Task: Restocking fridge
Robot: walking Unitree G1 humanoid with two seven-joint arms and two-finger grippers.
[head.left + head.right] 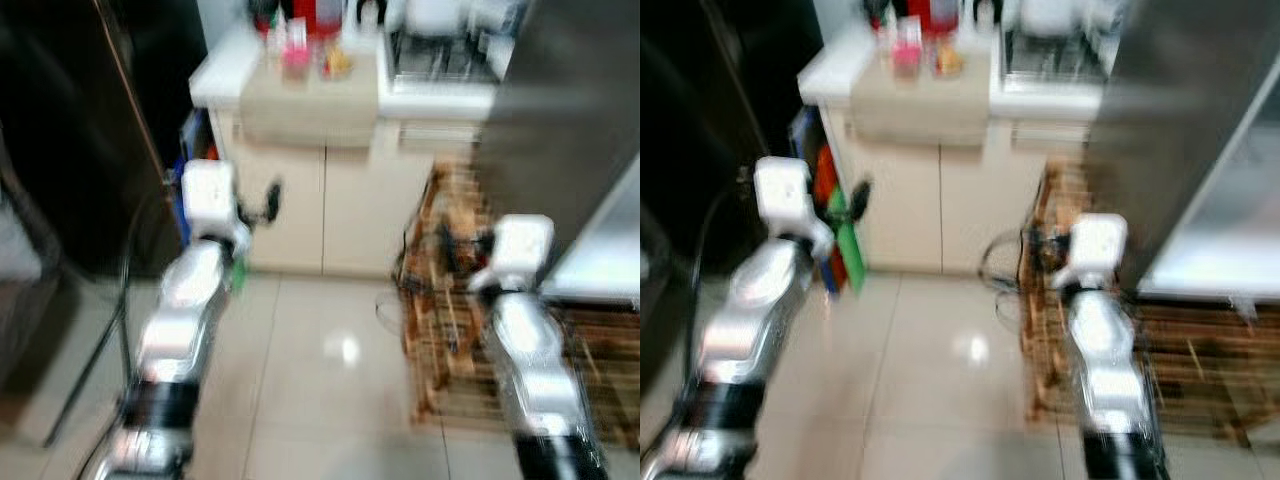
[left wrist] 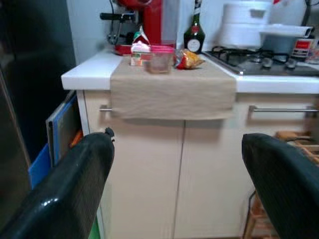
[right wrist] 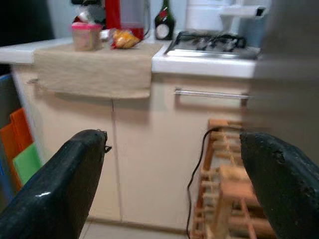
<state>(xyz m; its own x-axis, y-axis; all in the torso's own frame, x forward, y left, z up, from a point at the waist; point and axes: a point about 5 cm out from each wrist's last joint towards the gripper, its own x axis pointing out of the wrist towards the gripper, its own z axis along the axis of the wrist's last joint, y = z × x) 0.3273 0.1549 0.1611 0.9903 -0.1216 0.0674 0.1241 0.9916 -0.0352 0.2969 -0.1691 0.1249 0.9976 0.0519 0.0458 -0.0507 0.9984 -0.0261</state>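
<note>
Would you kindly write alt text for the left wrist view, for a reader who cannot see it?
The left gripper, fingers open, faces a cream cabinet under a white counter draped with a beige cloth. On the cloth sit a small carton, a pink-lidded container and an orange packet, before a red machine and a dark bottle.

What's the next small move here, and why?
Probably step forward toward the white countertop. Both grippers, left and right, are open and hold nothing, and the pink-lidded clear tub on the beige cloth looks out of reach.
</note>
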